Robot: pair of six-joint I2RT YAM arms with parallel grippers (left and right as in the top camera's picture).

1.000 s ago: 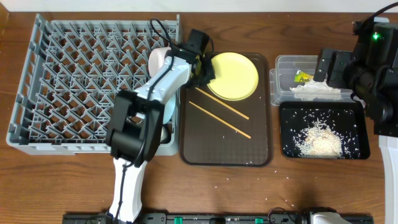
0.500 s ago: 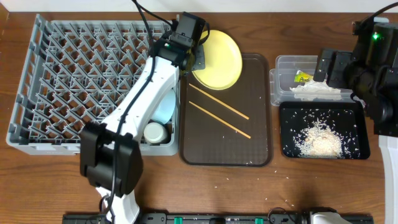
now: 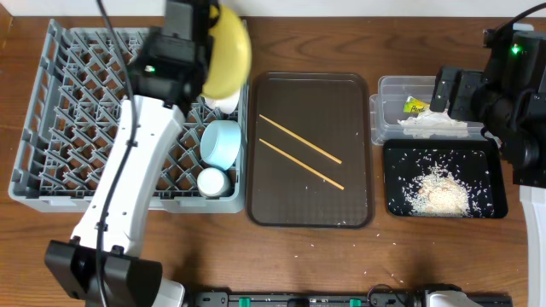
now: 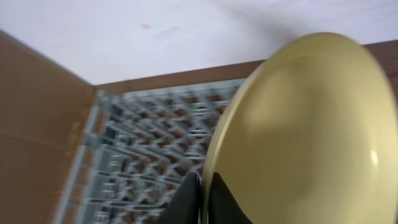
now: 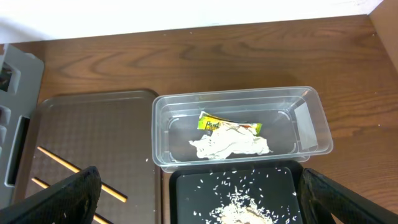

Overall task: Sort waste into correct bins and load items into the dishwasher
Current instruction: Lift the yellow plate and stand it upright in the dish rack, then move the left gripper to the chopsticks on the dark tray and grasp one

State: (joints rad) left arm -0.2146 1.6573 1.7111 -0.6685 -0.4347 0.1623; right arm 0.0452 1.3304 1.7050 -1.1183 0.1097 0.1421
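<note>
Overhead view, places given from the brown tray (image 3: 309, 205). Rack (image 3: 51, 111): just left of the tray, the biggest thing on the table. Black tray (image 3: 401, 179): just right of the tray's near half. Tub (image 3: 380, 107): just right of the tray's far half, directly behind the black tray.

Plate (image 3: 229, 51): lifted and tipped on edge, left of the tray's far left corner, over the rack's nearest column. Left gripper (image 4: 203, 193): jaws closed narrowly on the plate's lower rim, as the left wrist view shows. Right gripper (image 5: 199, 205): above the tub and black tray, jaws spread wide, holding nothing.

Blue bowl (image 3: 222, 143): in the rack column beside the tray. White bowl (image 3: 226, 104): same column, farther back, partly hidden by the plate. Cup (image 3: 212, 182): same column, nearest the front.

Chopsticks (image 3: 300, 151): two lying on the tray, parallel, diagonal and apart. Napkin (image 5: 229, 144): crumpled in the tub. Wrapper (image 5: 214, 124): in the tub, touching the napkin's far side. Rice (image 3: 441, 192): heaped and scattered in the black tray, with a few grains on the table off the tray's near right corner.
</note>
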